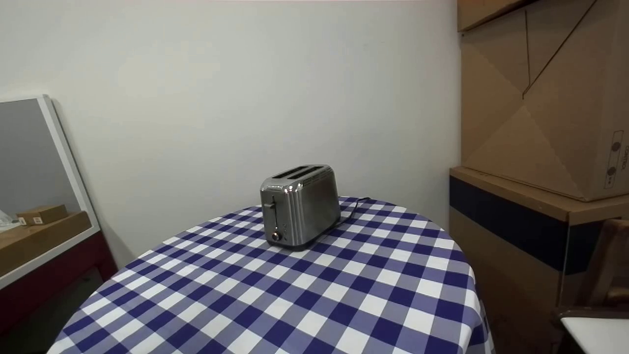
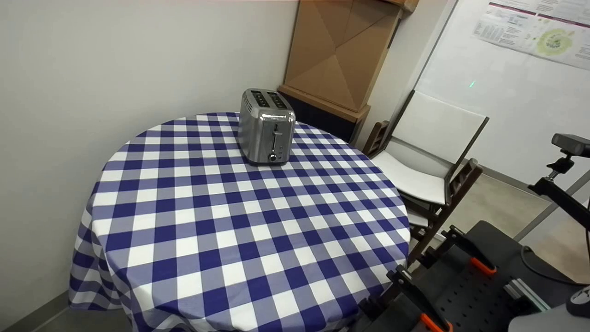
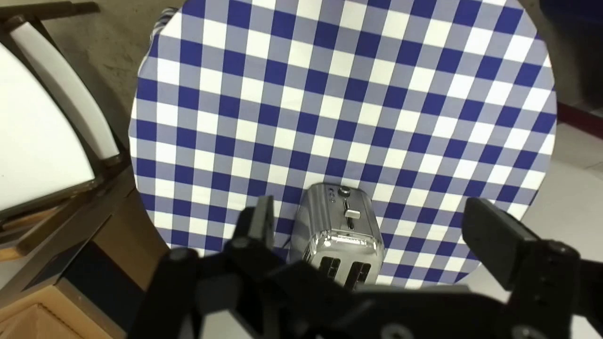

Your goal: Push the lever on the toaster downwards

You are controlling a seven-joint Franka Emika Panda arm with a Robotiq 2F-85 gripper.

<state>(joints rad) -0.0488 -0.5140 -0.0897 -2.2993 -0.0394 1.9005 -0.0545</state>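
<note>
Tool (image 3: 370, 214), black, jaws spread wide, boxy brushed-silver metal toaster (image 3: 340, 228) ahead of it, silver lever (image 3: 352, 213) up, round blue-white checked-cloth desk (image 3: 330, 117) ahead

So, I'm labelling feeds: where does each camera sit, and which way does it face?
An exterior view: fairly low, facing the toaster and wall across the tablecloth; no robot shows.
An exterior view: well above, angled down onto the tablecloth; probably some arm, lower right.
Wrist view: overhead, facing down at the toaster past the open pincer.
Both exterior views share the toaster's lever.
</note>
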